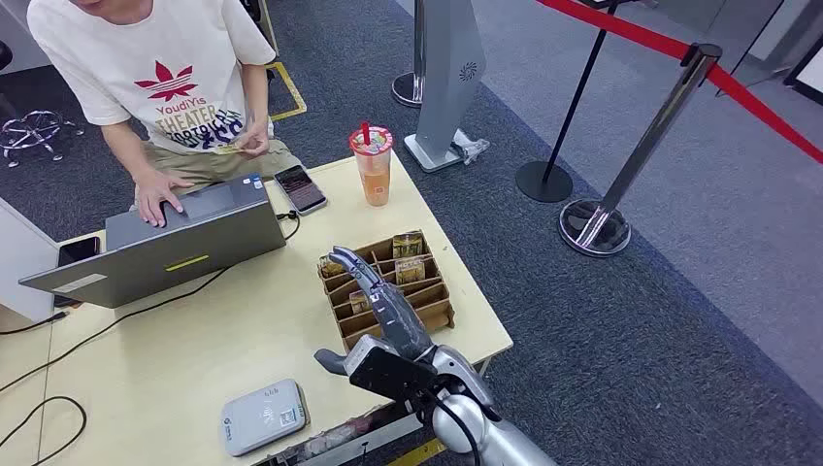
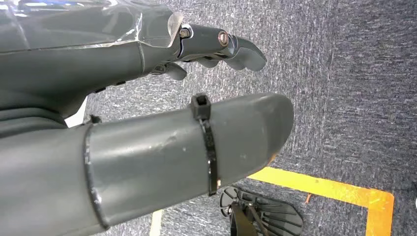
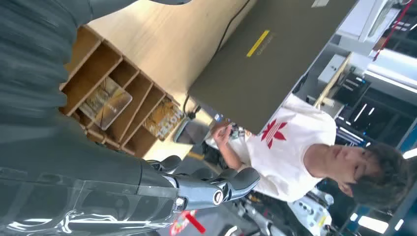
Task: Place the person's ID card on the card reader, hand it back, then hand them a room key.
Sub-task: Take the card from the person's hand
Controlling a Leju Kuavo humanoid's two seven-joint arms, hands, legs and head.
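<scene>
Laptop (image 1: 184,243), phone (image 1: 300,188), perhaps tea (image 1: 373,165)

head view high over table (image 1: 243,340), right wrist close over wooden organizer (image 3: 105,101), left wrist facing carpet (image 2: 344,73)

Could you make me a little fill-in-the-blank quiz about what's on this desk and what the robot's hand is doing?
1. The robot's right hand reaches over the wooden ____ that holds the cards.
2. The person rests one hand on the ____.
3. The drink cup has a ____ straw.
4. The grey card reader lies near the table's edge on the ____ side.

Missing words: organizer; laptop; red; robot's
</scene>
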